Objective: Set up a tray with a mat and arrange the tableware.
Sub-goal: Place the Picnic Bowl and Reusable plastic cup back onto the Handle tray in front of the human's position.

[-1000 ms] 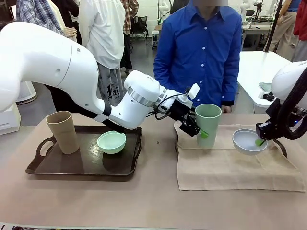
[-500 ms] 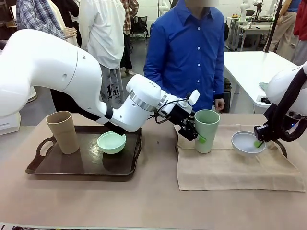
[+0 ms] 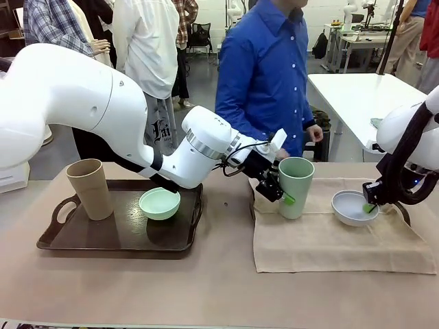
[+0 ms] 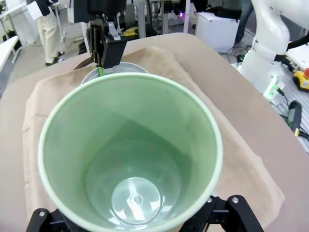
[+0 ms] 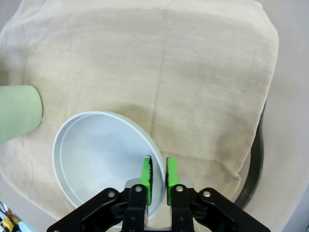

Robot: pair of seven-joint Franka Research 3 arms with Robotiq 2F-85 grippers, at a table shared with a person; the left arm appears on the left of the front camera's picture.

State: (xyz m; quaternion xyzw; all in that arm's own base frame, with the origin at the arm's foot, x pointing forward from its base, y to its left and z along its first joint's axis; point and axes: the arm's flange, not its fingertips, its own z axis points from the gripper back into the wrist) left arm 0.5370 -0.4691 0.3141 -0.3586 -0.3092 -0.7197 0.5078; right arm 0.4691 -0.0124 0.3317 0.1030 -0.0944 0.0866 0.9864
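Observation:
A pale green cup stands upright on the beige mat. My left gripper is open around its side, one green pad against its wall. The left wrist view looks down into the cup, which sits between my fingers. The white bowl rests on the mat's right part. My right gripper is open at its near rim, and the right wrist view shows the green pads astride the bowl's edge. A tan cup and a mint-green bowl sit on the dark tray at the left.
The mat lies over a second dark tray, whose handle pokes out at the right. A person in a blue shirt stands at the far side, one hand near the table edge. Bare tablecloth stretches along the front.
The white bowl has come down from the air onto the mat, and the green cup has settled upright there. Both grippers stayed with them. The person has shifted a little.

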